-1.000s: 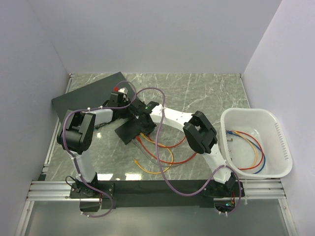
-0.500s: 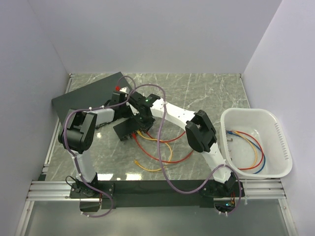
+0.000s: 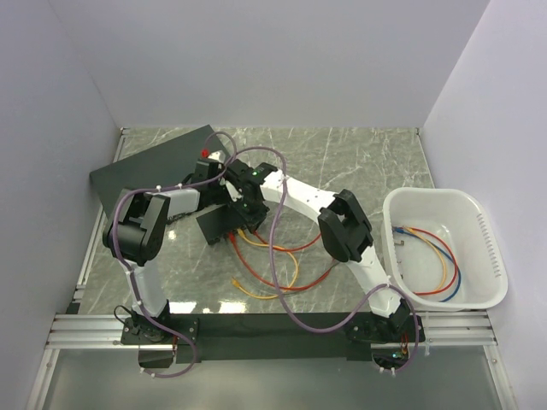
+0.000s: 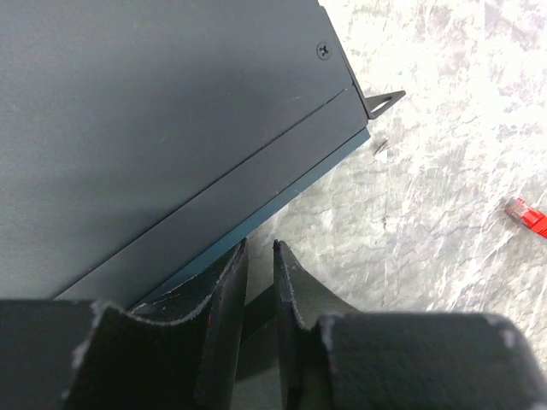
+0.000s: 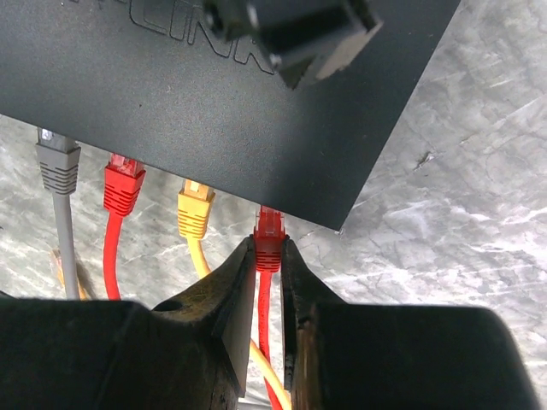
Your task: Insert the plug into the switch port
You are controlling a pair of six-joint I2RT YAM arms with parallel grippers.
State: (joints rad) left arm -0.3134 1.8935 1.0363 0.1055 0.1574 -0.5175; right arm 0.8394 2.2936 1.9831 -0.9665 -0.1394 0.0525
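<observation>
The small matte-black switch box [image 5: 171,111] lies in the middle of the table [image 3: 216,225]. Grey, red and yellow plugs sit in ports along its near edge. My right gripper [image 5: 267,249] is shut on a red plug [image 5: 268,232]. The plug's tip is at the rightmost port on that edge; how deep it sits is hidden. My left gripper [image 4: 259,248] is nearly closed on a dark flat edge, apparently the box's far side. It shows as a black block on the box in the right wrist view [image 5: 295,34].
A large dark slab with a blue front strip [image 4: 154,111] lies at the back left [image 3: 145,162]. A loose red plug [image 4: 528,215] lies near it. Red and yellow cables [image 3: 282,265] loop on the marble. A white bin [image 3: 491,256] with cables stands at the right.
The small black box has shifted a little left and turned. My right gripper has barely moved and is still with the red plug at the box's near edge. The cable loops followed.
</observation>
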